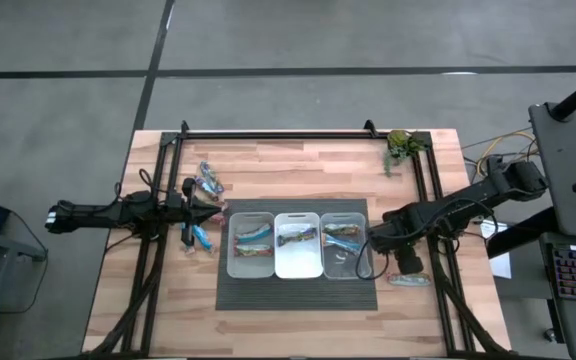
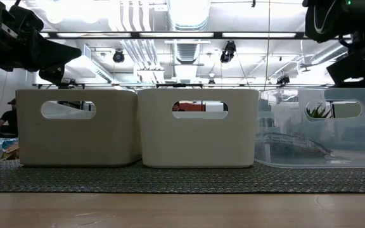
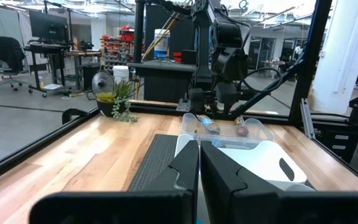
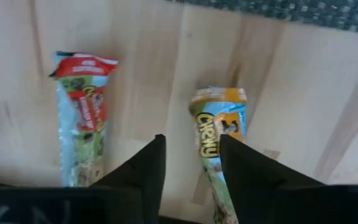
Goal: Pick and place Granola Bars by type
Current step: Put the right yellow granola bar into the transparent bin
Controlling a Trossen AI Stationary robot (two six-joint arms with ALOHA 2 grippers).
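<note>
My right gripper (image 4: 192,180) is open and points down over the bare wood to the right of the bins (image 1: 405,262). Below it lie two granola bars: a tan-and-blue one (image 4: 216,134) under the gap by one finger, and a silvery one with red marks (image 4: 82,118) to the side. My left gripper (image 3: 199,171) (image 1: 211,210) is shut and empty, level, left of the bins. More bars lie near it on the wood (image 1: 208,181) (image 1: 200,238). Each of the three bins (image 1: 251,243) (image 1: 298,243) (image 1: 344,243) holds bars.
The bins stand side by side on a dark ribbed mat (image 1: 298,292); one is grey, one is white (image 2: 78,126) (image 2: 198,126) and one is clear (image 2: 319,126). A green plant (image 1: 400,148) sits at the far right corner. Black frame rails (image 1: 278,134) run along the table's edges.
</note>
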